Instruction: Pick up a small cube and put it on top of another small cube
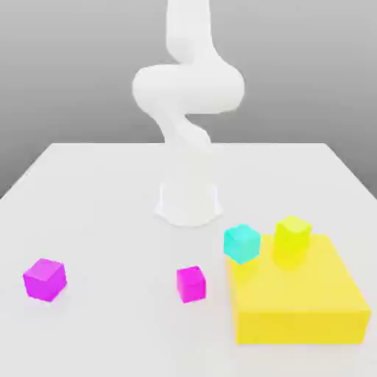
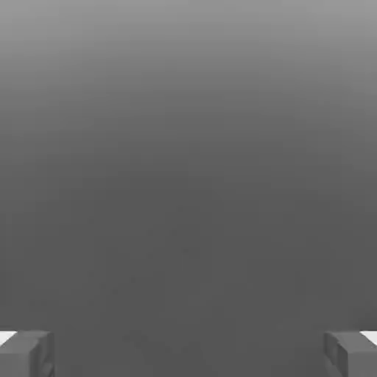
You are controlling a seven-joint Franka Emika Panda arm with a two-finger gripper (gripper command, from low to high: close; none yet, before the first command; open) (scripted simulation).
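Little pink cube waits on the white worktop point(image 1: 96, 191).

We see the small cube point(image 1: 191, 283), bright pink and plain, near the front, just left of the big yellow block point(image 1: 302, 302) in the exterior view. In the hand view our pincer point(image 2: 188, 353) stands wide, holding nothing.

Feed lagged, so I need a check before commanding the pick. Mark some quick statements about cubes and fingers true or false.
1. The small hot-pink cube lies on the table. True.
2. The cyan cube is stacked on the hot-pink cube. False: they stand apart.
3. The fingers are open, holding nothing. True.
4. The small yellow cube sits on the big yellow block. True.
5. The purple-magenta cube touches the yellow block. False: it sits far off, toward the exterior view's left.
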